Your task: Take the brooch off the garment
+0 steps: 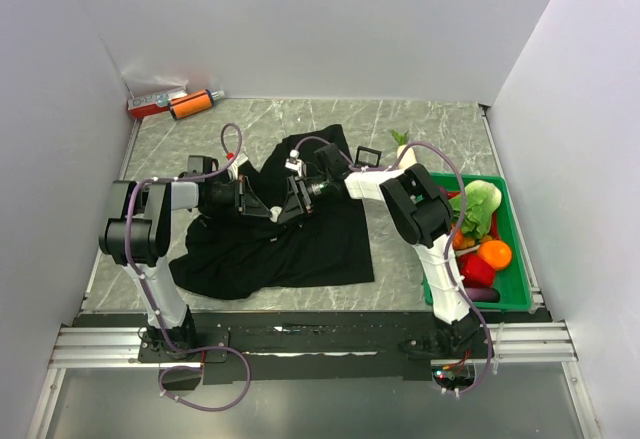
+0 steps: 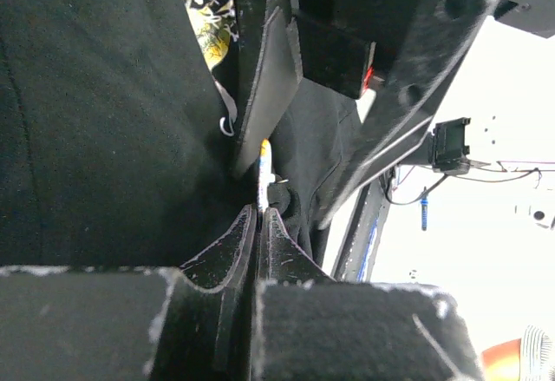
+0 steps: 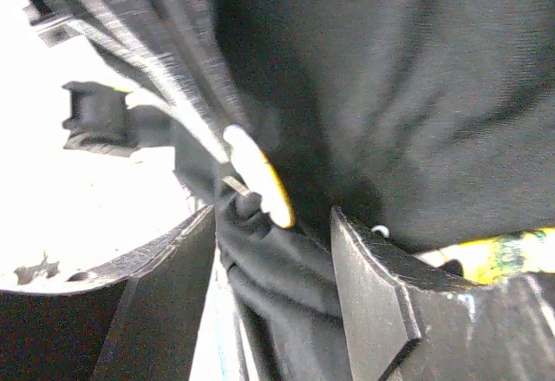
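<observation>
Left claw is right up at the lens, its two black fingers pressed together with only a sliver between them. The tips look to be nipping the lower edge of the brooch. There it is, seen edge-on: a thin little disc, pale cream on the face with a yellow-gold rim. It stands up out of the fingertips against the black shirt. A scrap of yellow-green print shows at the top of that view.

Over to the right wrist camera: the right claw stands partway open. A thick bunched fold of shirt fills the gap and touches both inner faces, but the claw is not gripping it. The brooch sits just above that fold, tilted, an oval sliver of cream and gold. The left claw's fingers reach it from the upper left, blurred.

From above, both arms meet over the middle of the shirt, claws tip to tip. The brooch itself shows there as a small pale spot between the tips. The shirt lies rumpled on the marbled bench. A small black box sits just beyond the shirt's far right corner. A green tray of vegetables lies at the right edge, well apart from the claws.
</observation>
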You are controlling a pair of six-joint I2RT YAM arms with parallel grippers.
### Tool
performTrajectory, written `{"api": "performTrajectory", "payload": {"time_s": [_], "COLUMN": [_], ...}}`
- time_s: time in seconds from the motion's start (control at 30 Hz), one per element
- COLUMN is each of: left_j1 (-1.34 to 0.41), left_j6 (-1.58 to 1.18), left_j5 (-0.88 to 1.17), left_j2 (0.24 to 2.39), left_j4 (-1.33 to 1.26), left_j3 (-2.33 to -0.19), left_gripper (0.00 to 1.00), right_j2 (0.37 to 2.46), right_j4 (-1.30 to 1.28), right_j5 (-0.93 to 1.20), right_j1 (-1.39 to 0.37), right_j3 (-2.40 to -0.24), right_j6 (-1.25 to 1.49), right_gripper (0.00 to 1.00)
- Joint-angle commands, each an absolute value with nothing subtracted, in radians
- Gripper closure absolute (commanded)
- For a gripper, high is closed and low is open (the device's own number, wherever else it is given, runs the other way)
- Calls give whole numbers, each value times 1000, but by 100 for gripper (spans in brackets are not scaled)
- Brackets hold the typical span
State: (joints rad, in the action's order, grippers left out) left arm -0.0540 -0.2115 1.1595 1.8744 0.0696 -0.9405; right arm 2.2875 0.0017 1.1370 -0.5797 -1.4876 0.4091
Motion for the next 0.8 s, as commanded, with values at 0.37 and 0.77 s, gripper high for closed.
{"api": "performTrajectory", "payload": {"time_s": [0.37,0.77], "left_j1": [-51,-41], "left_j6": [-141,70], "left_j5": [1201,1135], "left_j2": [1824,1824], "left_j4": [110,342], "left_j3": [-956,-1057], "left_gripper": [99,99], "right_j2": [2184,2039], "right_j4": [5,-495], "right_j5": [1223,1011], "right_j1": [-571,-522], "right_j3": [-1494,-1566], "right_j6": [312,-168], "right_gripper": [43,49]}}
